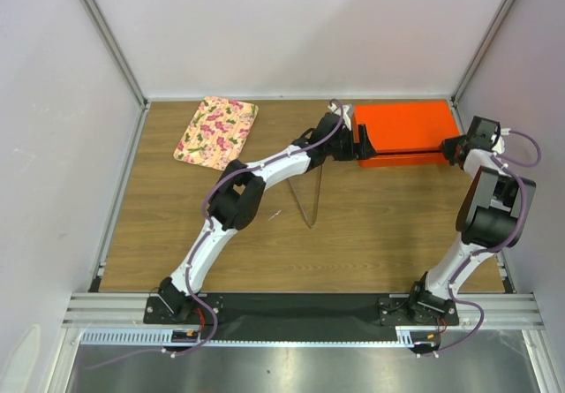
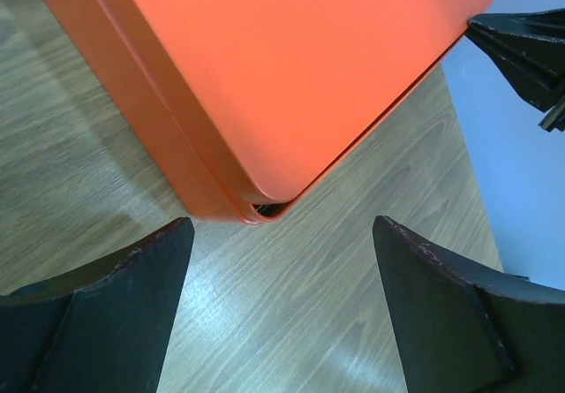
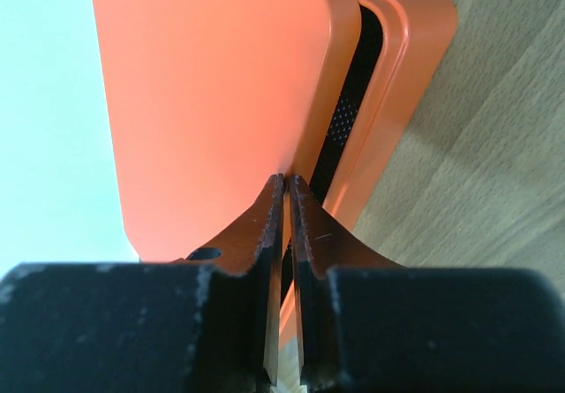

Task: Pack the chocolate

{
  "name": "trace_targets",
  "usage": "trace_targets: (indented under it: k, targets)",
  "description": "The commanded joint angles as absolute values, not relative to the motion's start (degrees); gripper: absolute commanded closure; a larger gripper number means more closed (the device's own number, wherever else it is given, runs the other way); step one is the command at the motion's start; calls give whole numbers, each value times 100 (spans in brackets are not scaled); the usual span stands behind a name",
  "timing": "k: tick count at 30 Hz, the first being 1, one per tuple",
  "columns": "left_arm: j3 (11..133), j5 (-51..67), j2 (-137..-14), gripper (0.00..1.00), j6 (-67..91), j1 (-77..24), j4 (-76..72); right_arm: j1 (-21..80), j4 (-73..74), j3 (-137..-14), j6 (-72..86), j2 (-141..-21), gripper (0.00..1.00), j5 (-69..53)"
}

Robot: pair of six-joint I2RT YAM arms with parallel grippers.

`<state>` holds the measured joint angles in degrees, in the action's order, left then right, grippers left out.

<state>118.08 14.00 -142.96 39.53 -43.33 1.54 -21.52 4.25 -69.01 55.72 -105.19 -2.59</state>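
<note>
Fingertips of the right pincer stand pressed almost together, with nothing between them, against the edge of the lid at the right end of the orange box. At that end the lid sits a little apart from the base, and a narrow dark slit shows between them.

At the box's other end, the left pincer is spread wide and holds nothing. Its two black fingers stand on either side of the box's rounded corner, just short of it and not touching.

The box lies at the far right corner of the wooden table, its long side along the far edge. A floral tray lies near the far left corner, well apart from the box.

The chocolate shows in none of the views, and the slit is too dark to tell whether any lies inside.
</note>
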Motion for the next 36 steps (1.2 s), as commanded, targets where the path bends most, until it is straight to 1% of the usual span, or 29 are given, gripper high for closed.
trace_targets:
  k: [1,4,6,10,17,20,22,25,28,29,32,34,36]
  targets:
    - [11795,1512,-14098,11,3999,-4342,62,-2223,1090,-6662,5493,-10459,91,-9]
    - [11778,1520,-14071,12,3973,-4351,79,-2224,1125,-6636,5414,-10336,90,-9]
    - [11751,1538,-14010,12,3973,-4359,105,-2250,1239,-6636,5344,-10161,91,-9]
    - [11602,1556,-13843,12,3946,-4386,97,-2294,1371,-6504,5247,-9783,93,360]
    - [11531,1547,-13685,12,3937,-4386,97,-2285,1284,-6390,5195,-9677,92,308]
    - [11584,1573,-13632,12,3929,-4377,97,-2145,863,-6381,4625,-9466,91,62]
    - [11636,1573,-13553,12,3903,-4368,123,-2075,625,-6555,4370,-9413,91,-384]
    - [11715,1538,-13439,11,3876,-4351,27,-1891,720,-7169,3983,-9710,97,-694]
    - [12039,1459,-13482,11,3832,-4298,18,-1767,1149,-7794,3745,-10106,97,-799]
    - [12119,1398,-13569,10,3815,-4280,-139,-1732,1317,-8301,3692,-10473,97,-826]
    - [12418,1371,-13815,9,3841,-4228,-290,-1653,2072,-9102,3472,-11080,98,-634]
    - [12551,1450,-13948,9,3902,-4228,-395,-1626,2495,-9228,3366,-11302,99,-153]
    - [12507,1547,-14088,9,4033,-4228,-483,-1792,2697,-9036,3480,-11574,99,-280]
